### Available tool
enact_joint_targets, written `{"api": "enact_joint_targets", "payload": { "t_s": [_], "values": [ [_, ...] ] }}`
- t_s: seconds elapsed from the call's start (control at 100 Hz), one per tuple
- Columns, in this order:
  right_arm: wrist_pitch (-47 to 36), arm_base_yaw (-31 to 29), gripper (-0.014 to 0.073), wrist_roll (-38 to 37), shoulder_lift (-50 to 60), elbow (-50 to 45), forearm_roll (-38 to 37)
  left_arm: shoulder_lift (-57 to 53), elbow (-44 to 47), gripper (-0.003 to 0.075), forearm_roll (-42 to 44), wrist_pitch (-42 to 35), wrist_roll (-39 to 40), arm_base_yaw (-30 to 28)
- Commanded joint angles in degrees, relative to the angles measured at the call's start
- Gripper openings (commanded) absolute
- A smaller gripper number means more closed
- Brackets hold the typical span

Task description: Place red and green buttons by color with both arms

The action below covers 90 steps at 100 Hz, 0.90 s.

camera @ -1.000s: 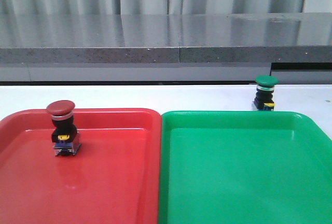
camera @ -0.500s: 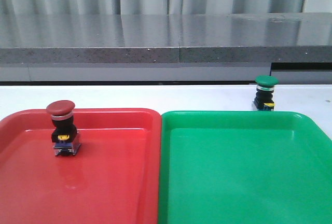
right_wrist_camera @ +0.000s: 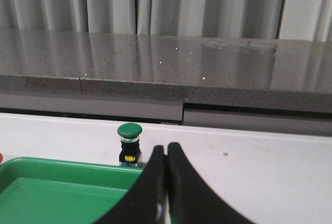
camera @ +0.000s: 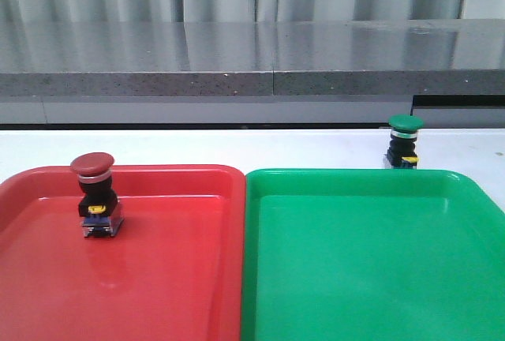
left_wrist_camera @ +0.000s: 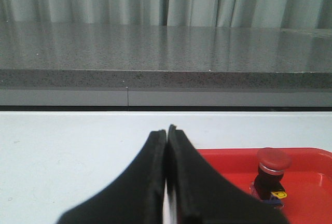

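Front view: the red button point(camera: 96, 195) is seen upright inside the glossy red tray point(camera: 173, 278), while the green button point(camera: 404, 143) is left on the white desk point(camera: 260, 148) just behind the green tray point(camera: 363, 270). Both the left pincer point(left_wrist_camera: 166, 133) and the right pincer point(right_wrist_camera: 166, 149) are pressed together, empty. The right pincer should be spread, and the black body gripped below the domed cap.

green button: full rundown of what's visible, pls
The green button is a small mushroom-head push switch: glossy green domed cap, silvery ring beneath it, black body with a yellow tab, and a pale base that looks clear. It stands upright on the white table, just beyond the far rim of the green tray, towards its right end, not in it. Nothing touches it; the right claw, shut and empty, sits short of it.
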<state>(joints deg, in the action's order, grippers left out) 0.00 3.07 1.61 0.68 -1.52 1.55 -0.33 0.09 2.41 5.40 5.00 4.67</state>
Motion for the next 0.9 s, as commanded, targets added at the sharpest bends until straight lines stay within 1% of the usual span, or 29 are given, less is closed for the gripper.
{"api": "enact_joint_targets", "payload": {
  "t_s": [0.0, 0.12, 0.22, 0.3, 0.48, 0.55, 0.62, 0.73, 0.89],
  "values": [
    [-5.26, -0.28, -0.0067, 0.27, 0.81, 2.71, -0.68, -1.78, 2.42, -0.0019, 0.06, -4.58, 0.53, -0.05],
    [0.0, -0.28, -0.0067, 0.27, -1.5, 8.01, -0.75, -1.78, 2.42, -0.002, 0.06, -4.58, 0.53, -0.05],
    [6.57, -0.28, -0.0067, 0.21, -5.73, 15.13, -0.68, -1.78, 2.42, -0.002, 0.06, -4.58, 0.53, -0.05],
    [14.36, -0.28, -0.0067, 0.21, -10.54, 21.9, 0.79, -1.78, 2.42, -0.0019, 0.06, -4.58, 0.53, -0.05],
    [32.34, -0.28, -0.0067, 0.21, -21.92, 37.69, 0.79, -1.78, 2.42, -0.0019, 0.06, -4.58, 0.53, -0.05],
    [37.19, -0.28, -0.0067, 0.21, -26.47, 42.21, 0.79, -1.78, 2.42, -0.002, 0.06, -4.58, 0.53, -0.05],
    [39.49, -0.28, -0.0067, 0.21, -30.45, 45.07, 0.79, -1.78, 2.42, -0.002, 0.06, -4.58, 0.53, -0.05],
    [38.96, -0.28, -0.0067, 0.21, -34.91, 46.28, 0.96, -1.78, 2.42, -0.0019, 0.06, -4.58, 0.53, -0.05],
    [39.94, -0.28, -0.0067, 0.21, -39.09, 46.28, 5.19, -1.78, 2.42, -0.0019, 0.06, -4.58, 0.53, -0.05]
  ]
}}
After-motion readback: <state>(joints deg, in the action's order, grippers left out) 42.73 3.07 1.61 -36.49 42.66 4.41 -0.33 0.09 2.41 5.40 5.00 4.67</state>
